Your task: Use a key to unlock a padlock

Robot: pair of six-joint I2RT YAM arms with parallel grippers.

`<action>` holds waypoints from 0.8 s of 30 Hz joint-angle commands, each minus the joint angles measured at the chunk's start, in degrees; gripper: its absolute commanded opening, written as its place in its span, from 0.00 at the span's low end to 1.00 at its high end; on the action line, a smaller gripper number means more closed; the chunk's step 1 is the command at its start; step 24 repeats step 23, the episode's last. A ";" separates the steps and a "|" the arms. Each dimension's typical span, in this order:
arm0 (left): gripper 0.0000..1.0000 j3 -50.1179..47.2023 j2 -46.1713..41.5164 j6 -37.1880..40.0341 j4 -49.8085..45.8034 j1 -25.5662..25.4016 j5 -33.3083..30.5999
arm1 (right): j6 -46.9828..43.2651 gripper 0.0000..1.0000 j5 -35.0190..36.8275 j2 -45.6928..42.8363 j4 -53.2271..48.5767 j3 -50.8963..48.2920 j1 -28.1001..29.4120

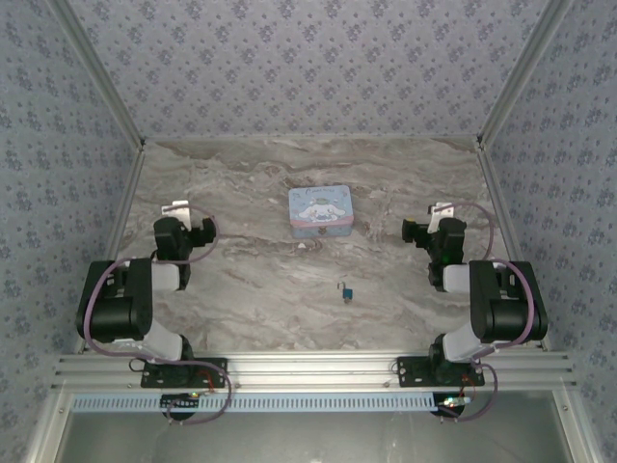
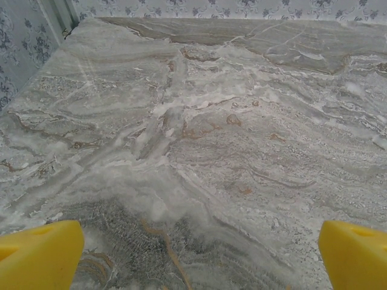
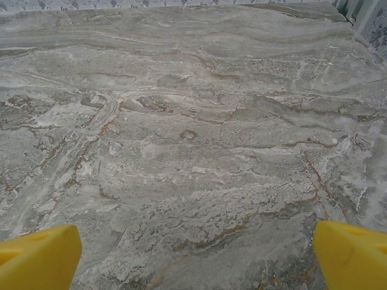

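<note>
Yellow fingertips [image 3: 37, 258] of the right claw [image 3: 193, 261] stand spread wide over bare marble, holding nothing. The left claw [image 1: 183, 230] gapes just the same. The padlock [image 1: 343, 289] lies alone on the tabletop [image 1: 251, 289], just below the middle of the overhead view. Its loop seems to point up the frame and its teal part down, though it is too small to be sure. It sits below and left of the right claw, which I judge the nearer arm. A cartoon tin [image 1: 320, 210] rests above the padlock, well apart.

Padlock [image 1: 343, 290] on table [image 1: 251, 280] centre, tin box [image 1: 320, 210] behind it; left tool [image 1: 177, 208] well left, right tool [image 1: 442, 209] well right.
</note>
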 commanded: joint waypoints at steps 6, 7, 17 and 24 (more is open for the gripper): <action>0.99 0.38 -0.07 -0.54 -0.25 -0.56 0.59 | -0.83 1.00 1.07 0.40 0.03 0.61 0.30; 0.99 0.42 -0.07 -0.54 -0.25 -0.56 0.57 | -0.81 1.00 1.13 0.43 0.03 0.63 0.34; 1.00 0.42 -0.06 -0.56 -0.25 -0.55 0.55 | -0.80 1.00 0.96 0.48 -0.14 0.70 0.25; 0.99 0.37 -0.06 -0.53 -0.25 -0.51 0.55 | -0.63 1.00 0.51 0.53 -0.23 0.65 -0.05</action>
